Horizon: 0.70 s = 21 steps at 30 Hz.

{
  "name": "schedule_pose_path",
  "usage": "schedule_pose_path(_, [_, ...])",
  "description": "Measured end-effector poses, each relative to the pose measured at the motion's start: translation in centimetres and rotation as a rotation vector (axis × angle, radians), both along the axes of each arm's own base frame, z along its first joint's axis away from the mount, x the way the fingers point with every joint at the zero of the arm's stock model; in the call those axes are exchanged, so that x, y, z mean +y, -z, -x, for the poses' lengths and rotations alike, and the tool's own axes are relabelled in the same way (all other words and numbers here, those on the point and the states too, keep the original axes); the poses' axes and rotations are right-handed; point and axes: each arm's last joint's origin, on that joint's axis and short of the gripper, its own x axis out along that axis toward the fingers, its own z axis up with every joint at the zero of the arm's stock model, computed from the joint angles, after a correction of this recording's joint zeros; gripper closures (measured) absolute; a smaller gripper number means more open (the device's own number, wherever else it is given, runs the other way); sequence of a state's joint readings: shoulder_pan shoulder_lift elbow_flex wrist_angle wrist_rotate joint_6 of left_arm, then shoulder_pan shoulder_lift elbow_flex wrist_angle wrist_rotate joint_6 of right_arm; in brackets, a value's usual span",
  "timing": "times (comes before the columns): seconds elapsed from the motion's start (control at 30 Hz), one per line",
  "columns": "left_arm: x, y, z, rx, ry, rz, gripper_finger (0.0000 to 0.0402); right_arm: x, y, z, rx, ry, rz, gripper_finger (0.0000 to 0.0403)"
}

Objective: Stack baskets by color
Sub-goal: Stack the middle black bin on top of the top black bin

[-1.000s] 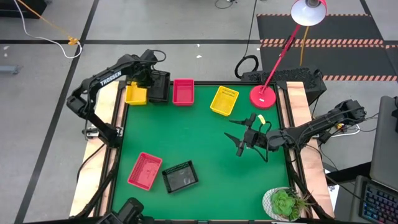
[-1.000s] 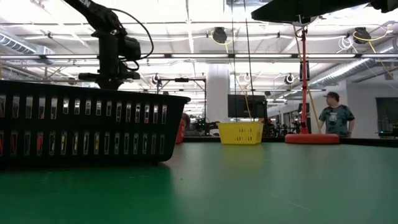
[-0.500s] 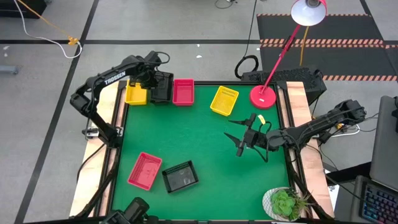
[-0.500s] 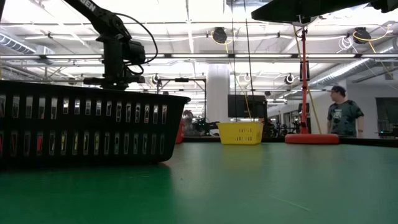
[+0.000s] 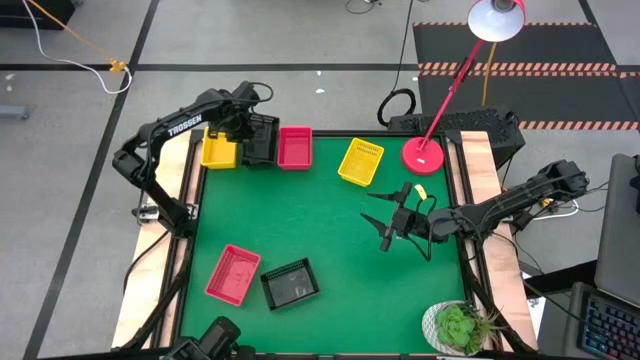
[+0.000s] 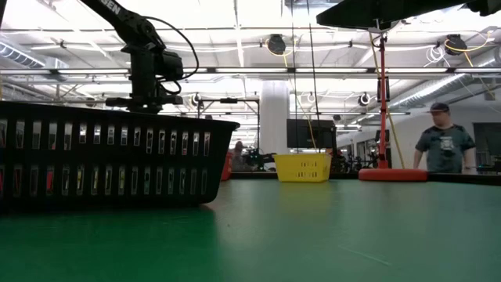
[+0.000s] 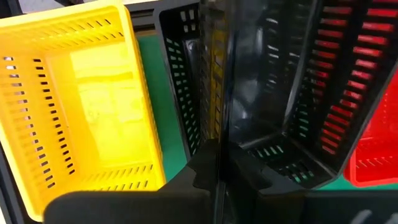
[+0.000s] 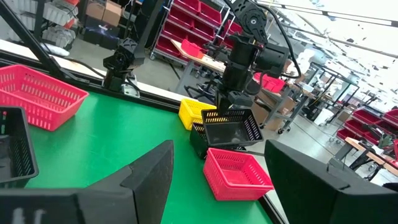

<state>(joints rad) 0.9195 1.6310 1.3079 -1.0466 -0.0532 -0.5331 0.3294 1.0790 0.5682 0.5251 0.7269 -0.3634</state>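
At the table's far left corner my left gripper (image 5: 250, 128) (image 7: 217, 163) points down, shut on a black basket (image 7: 292, 124) (image 8: 231, 126). That basket sits tilted over a second black basket (image 8: 200, 142). A yellow basket (image 5: 219, 150) stands on its left and a red one (image 5: 294, 147) on its right. Another yellow basket (image 5: 361, 161) stands farther right. A red basket (image 5: 232, 273) and a black one (image 5: 290, 283) lie near the front edge. My right gripper (image 5: 383, 222) (image 8: 217, 186) hangs open and level at mid-right, touching nothing. My left gripper pinches the black basket's side wall (image 7: 219, 134), the one toward the yellow basket, with one finger inside and one outside. The fingers come from above, pointing down. The basket hangs tilted, its lower part in or on the second black basket; I cannot tell which.
A red lamp base (image 5: 423, 153) stands at the far right corner, its stem leaning over the table edge. A potted plant (image 5: 458, 326) sits at the near right corner. Open green mat lies in the middle. A person (image 6: 442, 145) walks in the room behind.
My left gripper has edged a little toward the red basket and down with the black basket, then kept still. The person in the room behind has walked to the right.
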Motion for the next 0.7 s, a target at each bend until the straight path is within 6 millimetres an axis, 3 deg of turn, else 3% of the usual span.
schedule_pose_path(0.13, [0.0,0.0,0.0,0.000,-0.002,0.000,0.0354,0.0,0.0,0.0,0.002,0.000,0.001,0.0156])
schedule_pose_path(0.47, [0.0,-0.1,0.2,0.024,0.007,-0.020,0.0349,0.0,0.1,0.0,0.007,0.000,0.003,0.0156])
schedule_pose_path(0.7, [-0.3,-1.4,0.7,0.031,0.080,-0.071,0.0348,0.0,0.1,0.0,0.012,-0.001,0.015,0.0156])
